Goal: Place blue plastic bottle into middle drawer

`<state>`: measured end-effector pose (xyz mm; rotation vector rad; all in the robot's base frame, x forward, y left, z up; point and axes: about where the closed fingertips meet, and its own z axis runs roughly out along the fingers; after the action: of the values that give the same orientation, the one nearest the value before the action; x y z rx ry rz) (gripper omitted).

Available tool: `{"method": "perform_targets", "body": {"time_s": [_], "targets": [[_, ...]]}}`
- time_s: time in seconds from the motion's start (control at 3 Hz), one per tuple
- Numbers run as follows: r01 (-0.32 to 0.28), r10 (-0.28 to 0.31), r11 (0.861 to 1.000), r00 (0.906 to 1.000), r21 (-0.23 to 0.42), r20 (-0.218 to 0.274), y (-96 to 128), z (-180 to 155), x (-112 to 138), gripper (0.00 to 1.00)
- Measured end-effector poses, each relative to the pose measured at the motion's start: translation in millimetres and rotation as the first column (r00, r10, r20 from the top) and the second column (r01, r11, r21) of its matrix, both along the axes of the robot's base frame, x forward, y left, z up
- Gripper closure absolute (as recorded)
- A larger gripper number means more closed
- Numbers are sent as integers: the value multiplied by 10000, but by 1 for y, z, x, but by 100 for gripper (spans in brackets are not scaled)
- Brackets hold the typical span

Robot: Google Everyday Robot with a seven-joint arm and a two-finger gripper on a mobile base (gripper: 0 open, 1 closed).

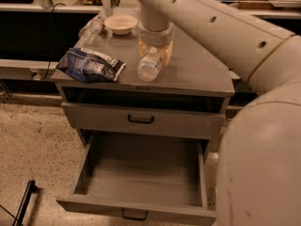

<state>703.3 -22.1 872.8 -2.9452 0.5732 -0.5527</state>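
The blue plastic bottle (149, 66), clear with a pale label, lies tilted on the grey cabinet top (197, 74), its base towards the front edge. My gripper (155, 48) comes down at a tilt over it, and its yellowish fingers (165, 51) are closed on the bottle's upper part. The middle drawer (136, 210), the bottom one of the cabinet, is pulled wide open below and is empty inside. The bottle's cap is hidden under the gripper.
A blue snack bag (91, 65) lies at the left on the cabinet top. A white bowl (121, 24) and a thinner clear bottle (92, 27) sit at the back left. A closed grey drawer (141, 119) is above the open one. My arm fills the right side.
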Motion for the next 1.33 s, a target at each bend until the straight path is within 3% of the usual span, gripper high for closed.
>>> {"method": "perform_targets", "body": {"time_s": [0.33,0.67,1.0,1.33], "targets": [[174,-194,9950,9996,981,191,-12,43,-30,100],[-285,219,9799,9991,1975,353,-25,70,-72,100],[-1302,1293,9413,9913,3115,238,-35,47,-114,100],[-1258,1341,9237,9910,3620,23,-82,21,-149,100]]}}
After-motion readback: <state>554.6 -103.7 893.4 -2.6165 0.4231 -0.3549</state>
